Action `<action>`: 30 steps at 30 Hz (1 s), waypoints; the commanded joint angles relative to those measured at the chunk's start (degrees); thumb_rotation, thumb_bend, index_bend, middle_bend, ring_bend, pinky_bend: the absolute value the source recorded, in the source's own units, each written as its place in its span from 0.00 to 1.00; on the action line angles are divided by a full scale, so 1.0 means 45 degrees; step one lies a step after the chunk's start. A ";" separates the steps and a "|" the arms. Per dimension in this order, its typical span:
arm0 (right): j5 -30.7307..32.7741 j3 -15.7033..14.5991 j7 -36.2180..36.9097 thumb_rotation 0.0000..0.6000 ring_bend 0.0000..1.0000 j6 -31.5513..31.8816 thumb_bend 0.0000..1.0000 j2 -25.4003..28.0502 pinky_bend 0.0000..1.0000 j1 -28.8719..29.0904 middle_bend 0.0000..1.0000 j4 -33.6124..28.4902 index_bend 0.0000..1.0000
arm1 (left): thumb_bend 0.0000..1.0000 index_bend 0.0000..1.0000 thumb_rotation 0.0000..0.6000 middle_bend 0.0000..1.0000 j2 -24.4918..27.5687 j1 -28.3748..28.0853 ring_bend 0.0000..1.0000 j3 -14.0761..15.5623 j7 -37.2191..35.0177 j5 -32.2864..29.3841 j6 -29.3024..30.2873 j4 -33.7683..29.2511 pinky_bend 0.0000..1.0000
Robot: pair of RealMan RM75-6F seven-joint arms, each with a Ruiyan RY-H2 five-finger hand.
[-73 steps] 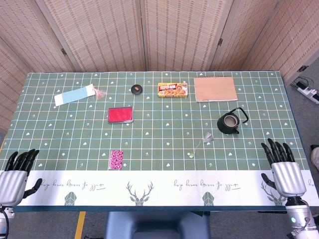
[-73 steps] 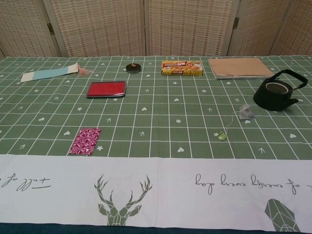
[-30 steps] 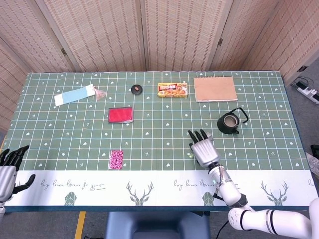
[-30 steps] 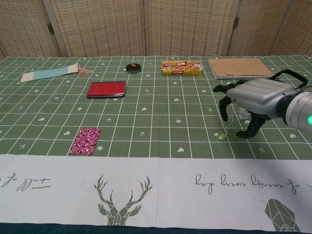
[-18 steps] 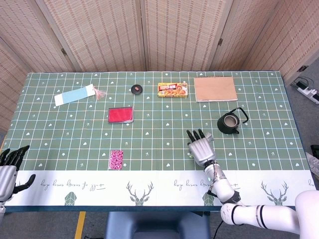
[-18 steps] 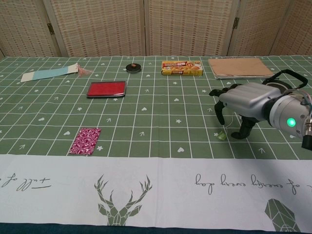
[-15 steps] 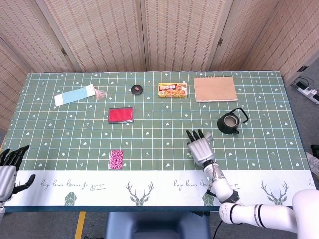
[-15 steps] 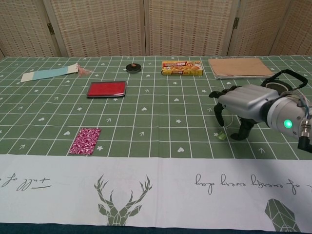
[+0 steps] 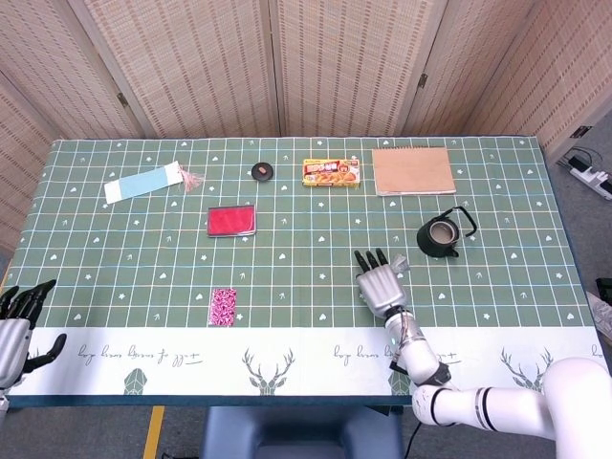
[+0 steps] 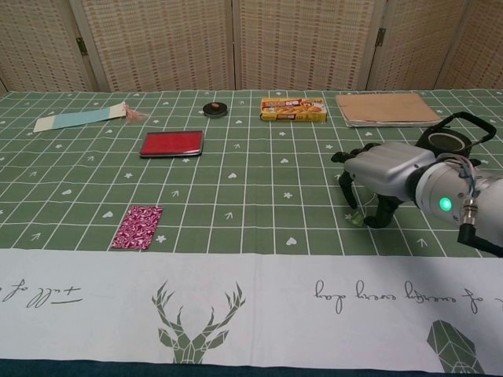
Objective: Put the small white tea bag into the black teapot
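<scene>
The black teapot point(image 9: 441, 236) stands lidless on the right of the green cloth; in the chest view the teapot point(image 10: 454, 139) shows behind my right hand. My right hand point(image 9: 382, 284) hovers just left and in front of it, over where the small white tea bag lies. In the chest view this right hand point(image 10: 380, 176) arches with its fingers point(image 10: 346, 187) pointing down, spread, at the bag's green tag point(image 10: 356, 219). The bag's body shows just right of the fingers in the head view. Nothing shows in its grip. My left hand point(image 9: 19, 320) rests open at the near left table edge.
A red case point(image 9: 231, 220) and a pink patterned packet point(image 9: 223, 305) lie left of centre. At the back are a blue strip point(image 9: 143, 182), a small black disc point(image 9: 261, 171), a snack box point(image 9: 331, 172) and a brown notebook point(image 9: 413, 170).
My right hand came from the near right edge to the tea bag and has since crept a little left, lowering its fingers toward the tag. The left hand has barely moved.
</scene>
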 commanded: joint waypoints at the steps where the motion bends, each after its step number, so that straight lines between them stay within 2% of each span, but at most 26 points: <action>1: 0.0082 -0.0059 -0.0013 1.00 0.00 -0.0001 0.36 -0.0092 0.00 0.0088 0.00 0.0114 0.47 | 0.36 0.00 1.00 0.08 -0.0002 0.0001 0.10 0.0007 -0.0020 0.0017 0.0010 0.0021 0.01; 30: 0.0655 -0.0408 -0.0400 1.00 0.00 0.0402 0.42 -0.0615 0.00 0.0601 0.00 0.0648 0.58 | 0.37 0.00 1.00 0.08 -0.0002 0.0048 0.09 0.0093 -0.0632 0.0474 0.0381 0.0305 0.01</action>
